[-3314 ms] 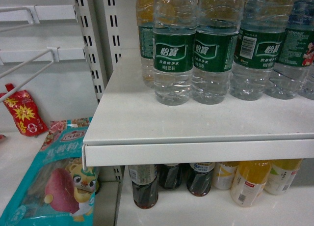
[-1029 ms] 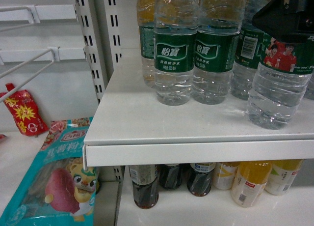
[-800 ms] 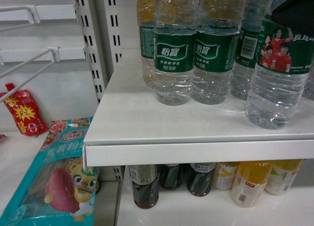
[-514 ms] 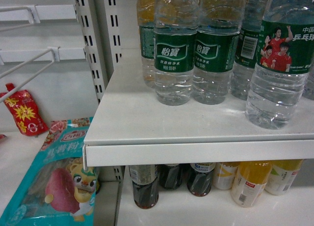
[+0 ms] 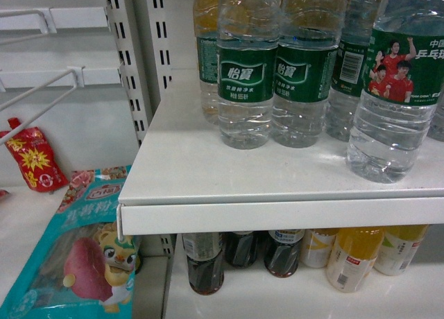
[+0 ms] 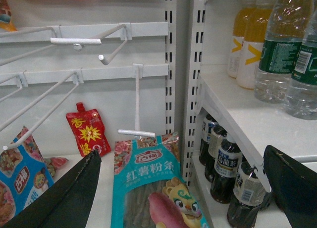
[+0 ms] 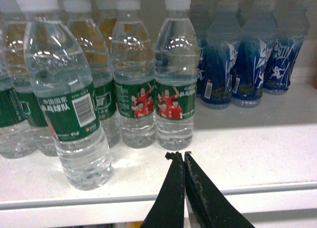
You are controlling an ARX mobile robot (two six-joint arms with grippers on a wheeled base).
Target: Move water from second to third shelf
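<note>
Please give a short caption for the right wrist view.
Shut right pincer hangs before the shelf, apart from the water.

A white shelf (image 5: pixel 208 159) carries upright water bottles (image 5: pixel 245 69), one bottle (image 5: pixel 392 90) standing nearer its front edge. Beneath, a lower shelf (image 5: pixel 277 298) holds dark bottles (image 5: pixel 205 263) and what look like yellow juice bottles (image 5: pixel 354 256).

The green labels of the water bottles (image 5: pixel 246 73) read 怡寶; the teal snack bag (image 6: pixel 151 188) reads 红薯粉条.

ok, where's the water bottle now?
Head view: water bottle stands on the shelf at right, forward of the row, just right of the barcode bottle.
</note>
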